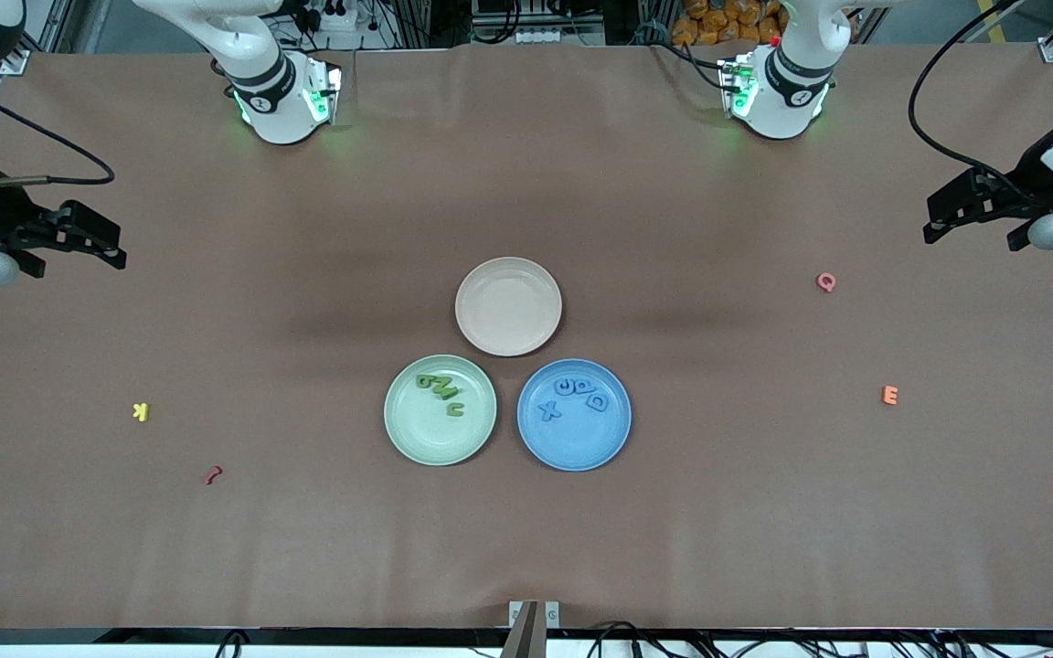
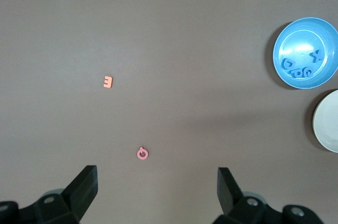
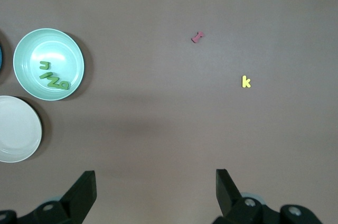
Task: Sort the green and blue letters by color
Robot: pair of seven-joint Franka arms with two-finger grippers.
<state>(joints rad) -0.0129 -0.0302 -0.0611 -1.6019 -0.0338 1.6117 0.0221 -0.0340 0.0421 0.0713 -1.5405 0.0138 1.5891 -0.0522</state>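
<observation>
Table (image 1: pixel 526 548), brown cover, is noted first. Three plates are clustered mid-table: white plate (image 1: pixel 508 306) bare, farthest from the front camera; green plate (image 1: pixel 440 409) toward the right arm's end; blue plate (image 1: pixel 574 414) beside it toward the left arm's end.

Green letters (image 1: pixel 440 388) are seen lying in the green plate, blue letters (image 1: pixel 574 397) in the blue plate. Sorting is judged complete.

Strays are left on the cloth: yellow K (image 1: pixel 141 411) and dark red piece (image 1: pixel 213 474) toward the right arm's end; pink Q (image 1: pixel 825 281) and orange E (image 1: pixel 890 395) toward the left arm's end.

Risk is judged small: a further grasp at a stray could be triggered, putting a wrong colour into a sorted plate; a low sweep could nudge a plate.

Both arms are parked wide, waiting. Left gripper (image 1: pixel 974 215) is held over bare table at its end, fingers spread wide, nothing held. Right gripper (image 1: pixel 79 239) is held likewise at its end, spread wide, empty.
</observation>
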